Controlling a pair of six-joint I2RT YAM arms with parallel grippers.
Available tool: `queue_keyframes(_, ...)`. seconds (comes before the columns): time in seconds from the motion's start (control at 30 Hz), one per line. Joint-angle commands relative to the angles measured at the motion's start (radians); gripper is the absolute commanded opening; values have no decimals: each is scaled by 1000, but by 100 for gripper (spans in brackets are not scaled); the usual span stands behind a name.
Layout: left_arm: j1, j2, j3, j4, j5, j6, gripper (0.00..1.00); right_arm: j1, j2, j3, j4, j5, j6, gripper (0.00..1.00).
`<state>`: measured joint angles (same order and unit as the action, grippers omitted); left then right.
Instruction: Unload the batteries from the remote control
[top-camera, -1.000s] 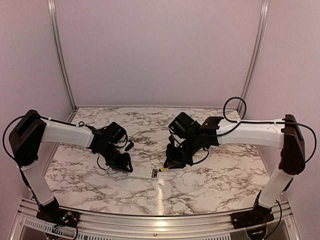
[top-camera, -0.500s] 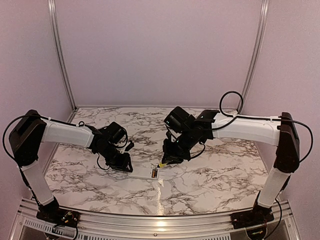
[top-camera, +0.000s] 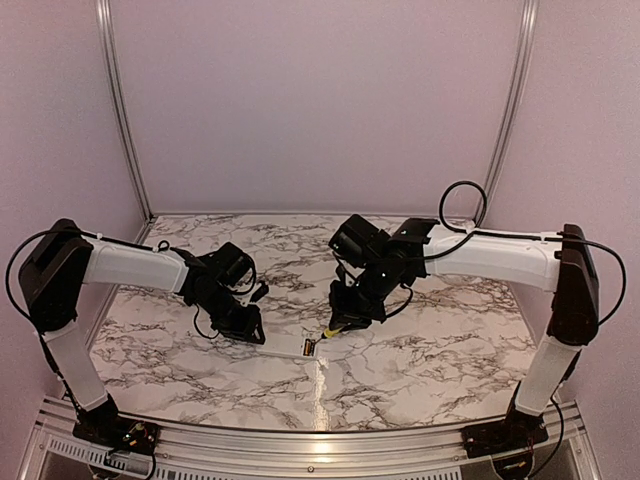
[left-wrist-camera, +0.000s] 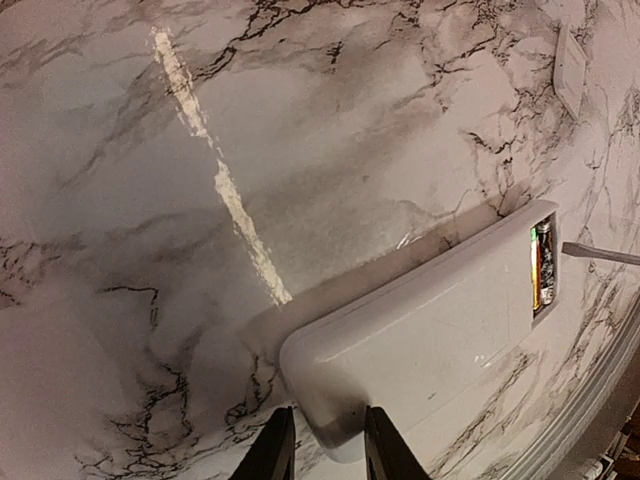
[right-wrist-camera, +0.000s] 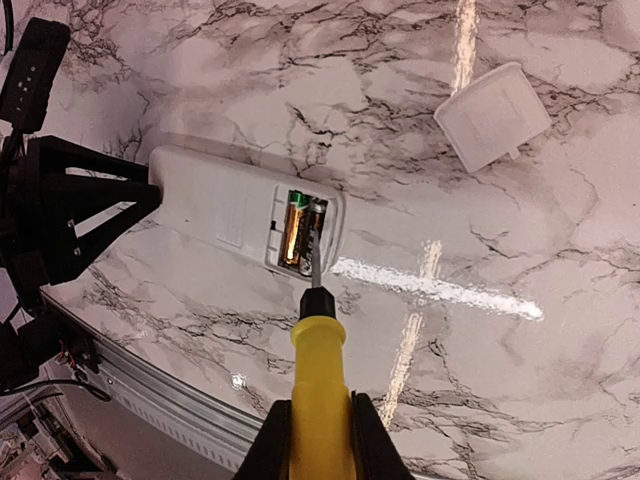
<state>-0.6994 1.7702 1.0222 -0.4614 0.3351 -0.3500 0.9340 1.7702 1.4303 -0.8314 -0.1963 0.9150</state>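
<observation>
The white remote control (right-wrist-camera: 215, 205) lies flat on the marble table with its battery recess facing up. Two batteries (right-wrist-camera: 299, 230) sit side by side in the recess, one coppery-gold and one dark. My left gripper (left-wrist-camera: 327, 422) is part open at the remote's plain end (left-wrist-camera: 420, 345), opposite the batteries (left-wrist-camera: 541, 265). My right gripper (right-wrist-camera: 318, 410) is shut on a yellow-handled screwdriver (right-wrist-camera: 318, 350). The screwdriver's metal tip hovers by the recess's end edge, near the dark battery. In the top view the left gripper (top-camera: 250, 330) and right gripper (top-camera: 345, 318) flank the recess (top-camera: 309, 347).
A small white flat cover piece (right-wrist-camera: 493, 115) lies on the marble beyond the remote, also visible in the left wrist view (left-wrist-camera: 570, 68). The table's metal front rail (right-wrist-camera: 150, 400) runs close to the remote. Pink walls enclose the table.
The right arm drew in toward the centre and the screwdriver tip shifted slightly at the remote's recess end. The left arm and the remote have stayed put.
</observation>
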Motion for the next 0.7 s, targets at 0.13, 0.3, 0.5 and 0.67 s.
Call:
queue_keyframes(0.13, -3, 30, 41, -34, -11, 20, 26, 12, 35, 56, 24, 2, -7, 0)
queue_keyframes(0.3, -3, 31, 40, -34, -13, 20, 26, 12, 42, 52, 26, 1, -15, 0)
queue_keyframes(0.5, -3, 29, 39, -31, -15, 16, 26, 12, 52, 45, 32, -9, -20, 0)
queue_keyframes(0.67, -3, 28, 35, -23, -15, 7, 26, 12, 58, 44, 31, -15, -28, 0)
